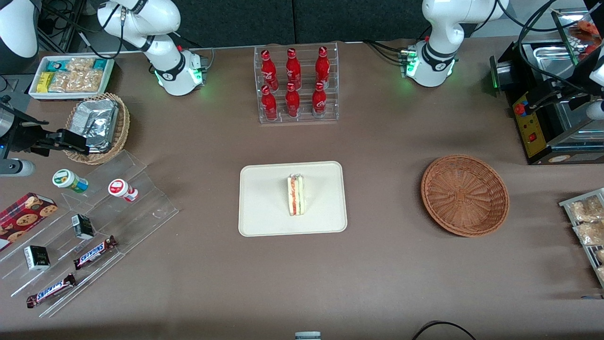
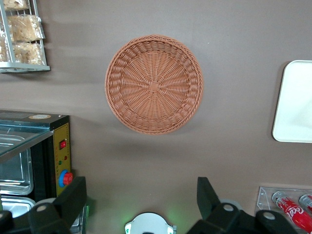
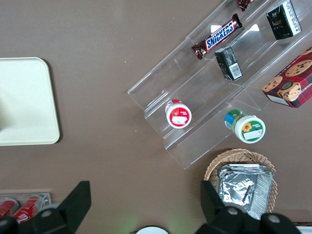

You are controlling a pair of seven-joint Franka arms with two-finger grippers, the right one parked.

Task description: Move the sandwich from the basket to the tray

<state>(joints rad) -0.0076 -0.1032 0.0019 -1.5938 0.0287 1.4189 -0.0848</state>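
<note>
Wicker basket (image 2: 154, 84): holds nothing.
Sandwich (image 1: 296, 194): lies on tray (image 1: 264, 208).
Gripper (image 2: 139, 202): above the table near the basket, fingers wide apart, gripping nothing.

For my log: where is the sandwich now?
In the front view the sandwich lies in the middle of the tray, not in the basket; the open gripper is above the table by the basket.
</note>
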